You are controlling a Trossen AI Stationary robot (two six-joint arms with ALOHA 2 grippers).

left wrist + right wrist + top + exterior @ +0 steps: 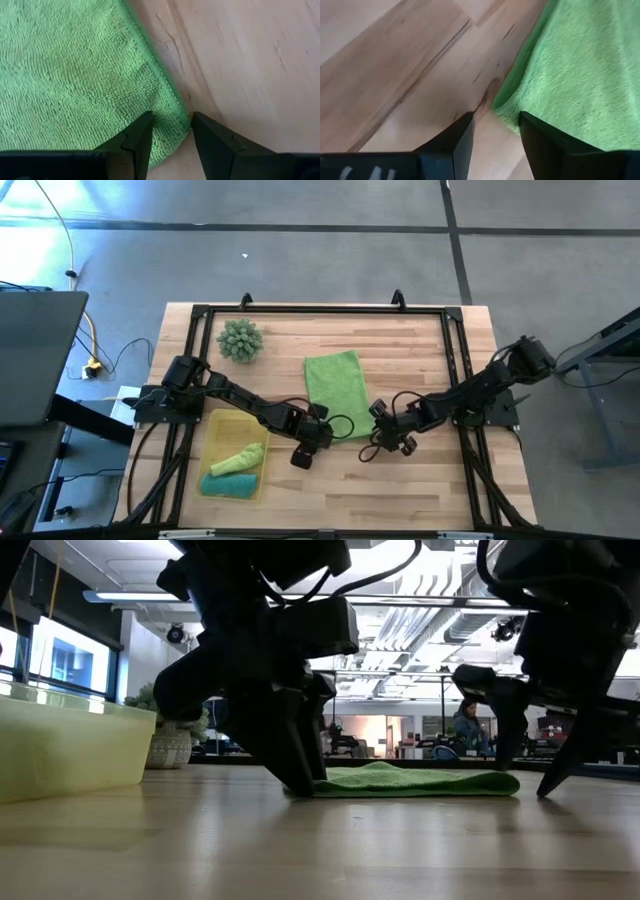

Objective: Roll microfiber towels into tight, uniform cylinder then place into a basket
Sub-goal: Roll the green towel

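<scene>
With the left gripper parted over one near corner of the flat green towel and the right gripper parted, empty, beside the other, both corners should be pinched evenly so the roll toward the basket is started straight.

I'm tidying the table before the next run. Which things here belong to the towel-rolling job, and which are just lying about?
Part of the job:
- flat lime towel, with the left pincer and right pincer at its near corners
- yellow basket
- rolled lime towel and teal towel already in it

Just lying about:
- green potted plant
</scene>
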